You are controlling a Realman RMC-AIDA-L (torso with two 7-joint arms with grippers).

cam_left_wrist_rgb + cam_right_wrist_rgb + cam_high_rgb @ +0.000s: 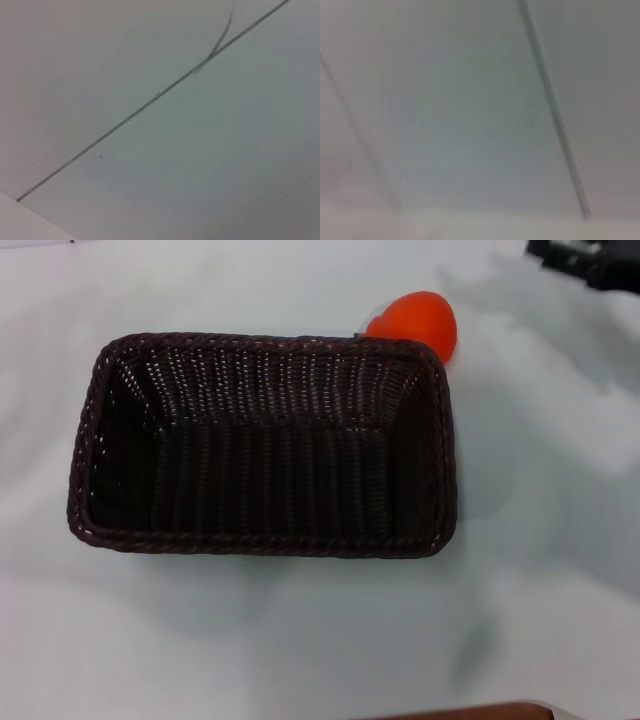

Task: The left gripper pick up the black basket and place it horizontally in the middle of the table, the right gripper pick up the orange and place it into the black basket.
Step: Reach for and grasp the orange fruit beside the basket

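**anon1:** Nearest the head camera there's a thin reddish-brown edge at the bottom of the view, can't tell what it belongs to. Past it, the white table with the black basket sitting flat, long side running left-right, roughly mid-table. Nothing inside it that I can see.

**anon2:** And the orange?

**anon1:** Outside the basket, tucked right up against the far right corner of the rim, partly hidden behind it. Looks like it's touching, but I can't say for sure.

**anon2:** Grippers?

**anon1:** Some dark hardware in the far right corner of the head view, well away from the fruit. Too little of it shows to say what it is or how any jaws stand. Left gripper isn't visible anywhere. Both wrist views only show a pale flat surface crossed by thin dark lines, no fingers.
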